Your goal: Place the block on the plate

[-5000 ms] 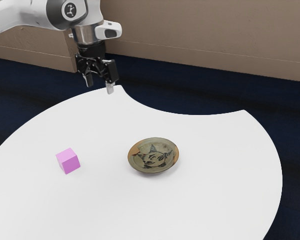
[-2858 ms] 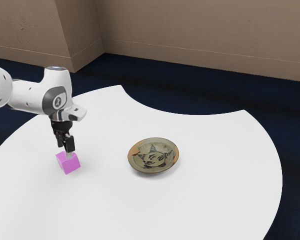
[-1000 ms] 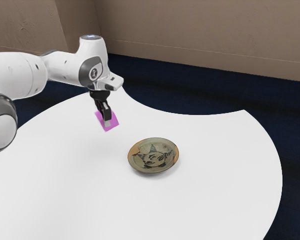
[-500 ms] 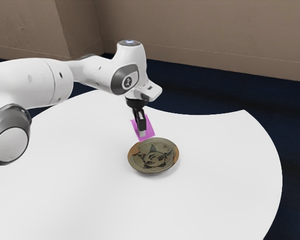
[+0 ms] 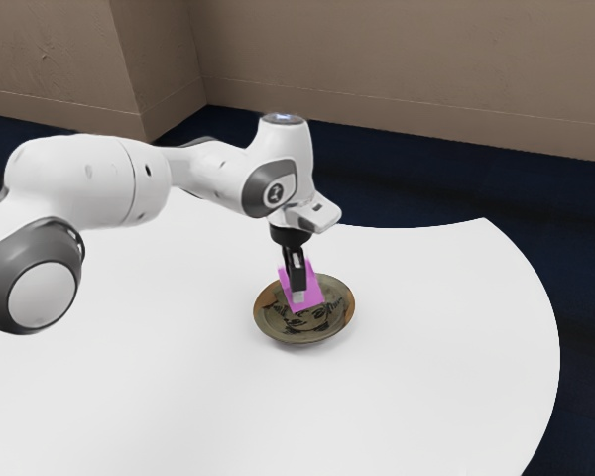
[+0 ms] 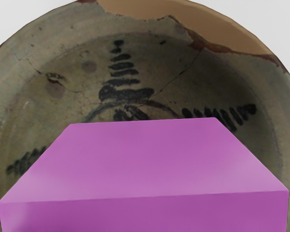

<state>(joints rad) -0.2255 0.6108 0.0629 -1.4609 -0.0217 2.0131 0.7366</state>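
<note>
1. Your gripper [image 5: 298, 294] is pointing down, its 2 fingers standing a block's width apart and gripping the pink block [image 5: 312, 289].
2. That block is sitting over the patterned plate [image 5: 329, 318]; whether they are touching, you can't tell.
3. The plate is resting on the white counter [image 5: 431, 367].
4. Beyond, a brown wall [image 5: 407, 69] is standing.
</note>
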